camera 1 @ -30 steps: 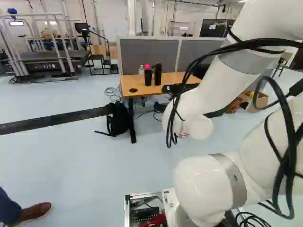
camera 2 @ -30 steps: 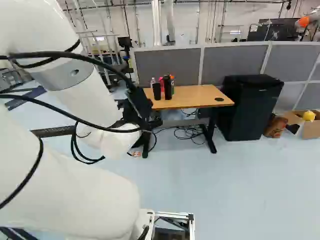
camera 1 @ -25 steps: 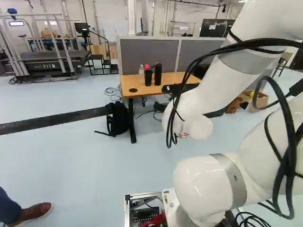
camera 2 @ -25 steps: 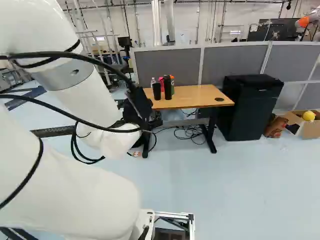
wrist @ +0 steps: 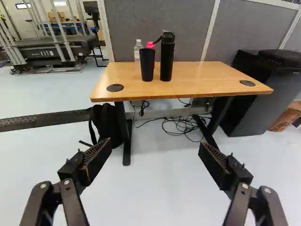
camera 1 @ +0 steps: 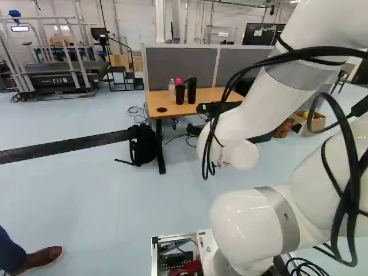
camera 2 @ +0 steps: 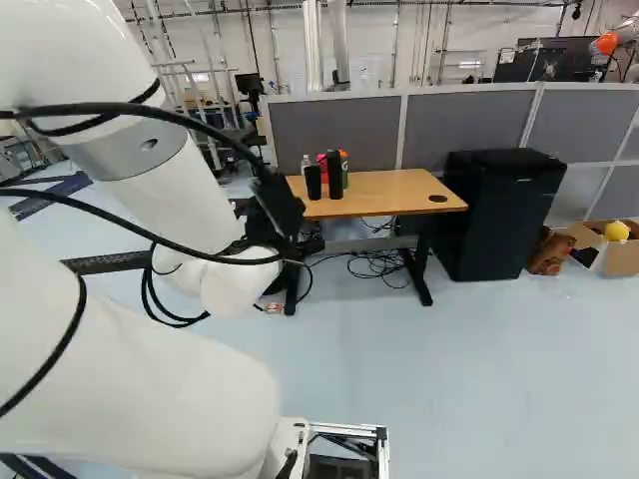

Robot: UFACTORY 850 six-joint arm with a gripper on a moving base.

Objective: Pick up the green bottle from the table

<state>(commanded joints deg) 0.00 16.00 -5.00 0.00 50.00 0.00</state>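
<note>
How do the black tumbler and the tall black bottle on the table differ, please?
The black bottle stands taller than the black tumbler. The black tumbler narrows toward its base, while the black bottle is nearly straight-sided. The black bottle has a cap with a loop at its side; no such loop shows on the black tumbler. Both stand upright on the table.

- The white arm (camera 2: 150, 369) fills the left side, a black cable (camera 2: 215, 257) looping off it.
- Beyond it stands a wooden bench (camera 2: 399, 188) on black legs.
- At the bench's left end are a dark tumbler (camera 2: 314, 184), a tall black bottle (camera 2: 334, 178) and, just beside that, a green bottle (camera 2: 345, 172) with an orange top.
- Right of the bench: a black cabinet (camera 2: 502, 220), then a cardboard box (camera 2: 624, 258) with a yellow ball (camera 2: 617, 231).
- Grey partitions (camera 2: 334, 133) run behind.
</note>
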